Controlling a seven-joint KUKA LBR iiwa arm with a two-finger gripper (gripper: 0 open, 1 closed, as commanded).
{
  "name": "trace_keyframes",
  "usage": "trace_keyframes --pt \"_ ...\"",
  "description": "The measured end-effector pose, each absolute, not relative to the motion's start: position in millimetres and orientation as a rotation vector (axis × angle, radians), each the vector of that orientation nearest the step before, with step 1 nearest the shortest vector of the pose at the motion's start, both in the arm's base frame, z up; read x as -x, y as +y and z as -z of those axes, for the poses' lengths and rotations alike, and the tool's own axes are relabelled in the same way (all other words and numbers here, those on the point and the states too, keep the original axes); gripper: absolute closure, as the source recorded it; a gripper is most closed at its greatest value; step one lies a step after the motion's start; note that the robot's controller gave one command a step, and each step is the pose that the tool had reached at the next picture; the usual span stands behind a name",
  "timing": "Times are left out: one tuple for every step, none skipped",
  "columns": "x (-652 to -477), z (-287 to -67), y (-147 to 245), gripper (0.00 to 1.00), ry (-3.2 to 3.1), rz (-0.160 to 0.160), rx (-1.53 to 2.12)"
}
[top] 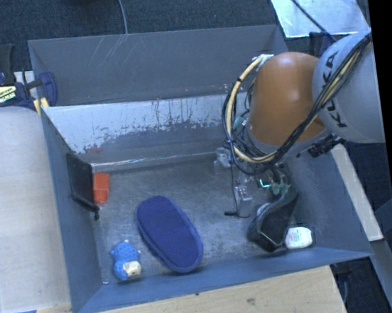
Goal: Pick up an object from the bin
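Where we find the arm: the arm (353, 96) reaches in from the right over the grey metal bin (198, 279); its orange cover (285, 97) and a loop of cables (236, 122) sit above the bin's right half.
End effector: the end effector (242, 197) hangs low over the floor in the right part of the bin. We cannot tell whether it is apart or together, and we see nothing held in it.
Nearest thing: a black rounded object (271, 224) lies in the front right corner, just beside and below the end effector. We cannot tell whether they touch.
Beside it: a small white object (299, 237) lies against the black one's right side, at the front wall.
Middle front: a dark blue oval pad (167, 233) lies flat, well apart from the end effector.
Front left corner: a small blue toy (126, 259) with a pale underside lies just left of the pad.
Left wall: an orange block (100, 187) sits beside a black flat slab (81, 180) that leans on the wall.
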State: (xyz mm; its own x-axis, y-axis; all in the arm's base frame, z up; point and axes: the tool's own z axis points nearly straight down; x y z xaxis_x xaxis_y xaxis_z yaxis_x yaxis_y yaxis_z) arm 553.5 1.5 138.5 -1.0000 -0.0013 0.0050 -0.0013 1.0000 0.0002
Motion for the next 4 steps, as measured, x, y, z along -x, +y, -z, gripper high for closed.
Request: trace_keyframes --pt "-559.9 -114.4 -140.8 0.00 -3.131 -0.007 -0.306" --pt "-529.8 -80.0 -112.0 0.00 -3.127 -0.019 -0.448" --pt "-522.7 -80.1 -115.9 1.00 -3.092 -0.015 -0.439" --pt "-525.9 -203.5 -85.4 1.00 -3.124 -0.003 -0.397"
